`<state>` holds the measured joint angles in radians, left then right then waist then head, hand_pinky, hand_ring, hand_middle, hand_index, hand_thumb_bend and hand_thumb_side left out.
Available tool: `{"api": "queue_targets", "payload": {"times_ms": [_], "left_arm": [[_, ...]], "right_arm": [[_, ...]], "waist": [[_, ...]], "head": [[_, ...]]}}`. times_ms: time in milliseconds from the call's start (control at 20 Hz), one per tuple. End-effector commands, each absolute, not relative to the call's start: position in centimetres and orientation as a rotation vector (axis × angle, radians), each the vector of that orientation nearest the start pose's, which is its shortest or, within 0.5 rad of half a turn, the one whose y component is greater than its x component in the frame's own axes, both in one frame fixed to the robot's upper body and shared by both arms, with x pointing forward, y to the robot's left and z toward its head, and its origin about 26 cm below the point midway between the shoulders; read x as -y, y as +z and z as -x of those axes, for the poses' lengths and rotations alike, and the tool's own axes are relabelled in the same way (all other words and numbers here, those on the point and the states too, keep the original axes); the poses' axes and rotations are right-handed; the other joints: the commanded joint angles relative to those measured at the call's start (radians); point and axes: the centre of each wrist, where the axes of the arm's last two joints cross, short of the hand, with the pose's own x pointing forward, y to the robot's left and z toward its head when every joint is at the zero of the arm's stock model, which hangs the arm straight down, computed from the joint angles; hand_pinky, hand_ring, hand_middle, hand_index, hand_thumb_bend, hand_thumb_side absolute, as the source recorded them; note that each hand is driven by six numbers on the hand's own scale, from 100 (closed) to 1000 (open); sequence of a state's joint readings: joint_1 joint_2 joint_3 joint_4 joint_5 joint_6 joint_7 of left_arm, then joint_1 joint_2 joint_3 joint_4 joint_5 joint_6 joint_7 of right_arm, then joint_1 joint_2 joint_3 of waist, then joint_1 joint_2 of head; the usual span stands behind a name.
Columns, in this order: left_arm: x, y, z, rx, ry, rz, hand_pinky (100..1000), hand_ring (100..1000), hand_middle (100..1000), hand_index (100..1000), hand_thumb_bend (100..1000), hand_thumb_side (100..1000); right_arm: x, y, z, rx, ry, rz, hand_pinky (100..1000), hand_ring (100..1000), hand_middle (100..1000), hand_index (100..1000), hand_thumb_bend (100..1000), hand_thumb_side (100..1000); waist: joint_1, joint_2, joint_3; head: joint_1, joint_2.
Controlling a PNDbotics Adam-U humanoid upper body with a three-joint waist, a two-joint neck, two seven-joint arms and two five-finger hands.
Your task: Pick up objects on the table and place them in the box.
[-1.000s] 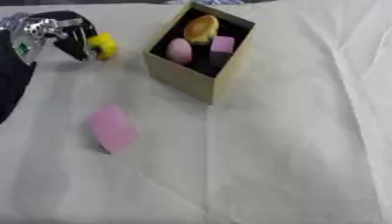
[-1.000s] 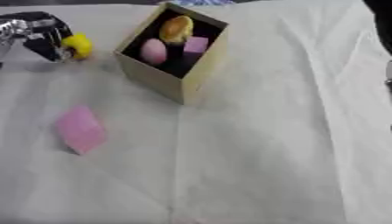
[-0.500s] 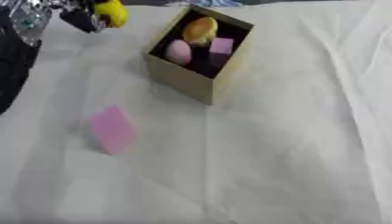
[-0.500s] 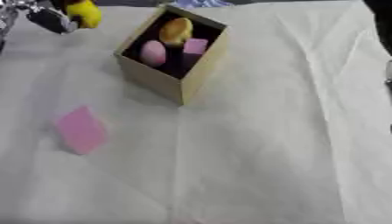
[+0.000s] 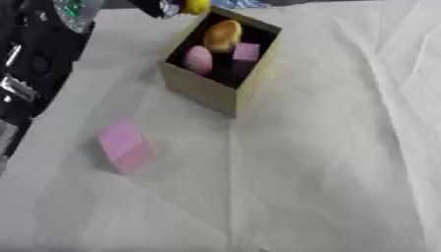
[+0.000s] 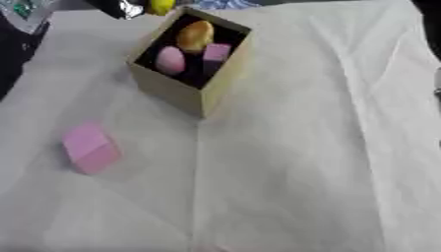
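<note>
Yellow, the small object (image 5: pixel 195 6) sits pinched in our left hand (image 5: pixel 165 7), as best we can tell, just beside the box's (image 5: pixel 206 93) far rim, ready to drop. A pink block (image 5: pixel 125 146) waits on the desk (image 5: pixel 327 162).

Left arm enters from the upper left, black with a silver joint, reaching toward the top edge. Left hand (image 5: pixel 164 7) sits at the very top of the view, mostly cut off, fingers curled round a small yellow thing (image 5: pixel 196 6). Forearm and wrist stretch along the left side in the left eye view, dark and blurred. Right hand shows partly at the right edge of the right eye view.
</note>
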<state>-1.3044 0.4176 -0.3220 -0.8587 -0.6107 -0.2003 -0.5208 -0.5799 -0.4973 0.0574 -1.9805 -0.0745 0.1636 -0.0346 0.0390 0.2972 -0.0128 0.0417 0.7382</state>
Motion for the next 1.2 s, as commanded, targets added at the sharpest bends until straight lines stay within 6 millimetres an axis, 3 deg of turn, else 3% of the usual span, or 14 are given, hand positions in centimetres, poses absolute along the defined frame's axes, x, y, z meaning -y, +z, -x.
{"api": "queue_targets", "payload": {"times_ms": [50,250,450,500,600,750,1050,1150,1200], "left_arm": [[-18.0,33.6,-49.1,1.637,-1.702,-0.681,691,603,544,669,163,154],[-18.0,32.3,-49.8,1.547,-1.722,-0.661,703,621,561,687,221,174],[-18.7,30.8,-50.7,1.434,-1.752,-0.643,758,715,678,767,375,326],[-18.8,30.6,-50.8,1.417,-1.768,-0.637,790,770,755,838,444,376],[-19.1,30.6,-50.8,1.406,-1.791,-0.632,817,808,799,876,509,450],[-19.4,31.3,-50.5,1.441,-1.793,-0.652,823,814,806,886,537,522],[-18.9,34.4,-48.4,1.635,-1.753,-0.690,814,801,789,873,501,535],[-19.4,35.4,-47.4,1.680,-1.745,-0.722,798,777,757,850,488,480],[-19.9,35.9,-46.9,1.701,-1.735,-0.740,784,759,736,836,477,402]], "right_arm": [[24.3,29.6,-30.8,2.372,0.533,0.197,906,871,600,712,100,619],[24.2,29.7,-30.8,2.379,0.530,0.191,905,870,600,712,100,619],[24.1,29.8,-30.8,2.383,0.528,0.188,905,870,600,712,100,618],[24.1,29.8,-30.8,2.384,0.528,0.188,905,870,600,712,100,618],[24.1,29.8,-30.8,2.384,0.530,0.186,905,870,600,712,100,618],[24.1,29.8,-30.8,2.384,0.531,0.184,905,870,600,712,100,618],[24.1,29.7,-30.8,2.380,0.526,0.186,905,870,600,711,100,617],[24.2,29.6,-30.8,2.378,0.524,0.189,905,870,600,711,100,617],[24.3,29.5,-30.8,2.376,0.523,0.193,905,870,600,711,100,611]], "waist": [[-0.003,-0.023,-0.002],[-0.004,-0.022,-0.005],[-0.005,-0.021,-0.006],[-0.005,-0.022,-0.006],[-0.005,-0.023,-0.005],[-0.006,-0.025,-0.004],[-0.006,-0.032,0.004],[-0.005,-0.035,0.011],[-0.004,-0.036,0.016]], "head": [[0.003,-0.003],[0.007,-0.001],[0.008,-0.001],[0.007,0.000],[0.006,0.001],[0.005,0.001],[0.003,0.006],[0.000,0.009],[-0.002,0.010]]}}
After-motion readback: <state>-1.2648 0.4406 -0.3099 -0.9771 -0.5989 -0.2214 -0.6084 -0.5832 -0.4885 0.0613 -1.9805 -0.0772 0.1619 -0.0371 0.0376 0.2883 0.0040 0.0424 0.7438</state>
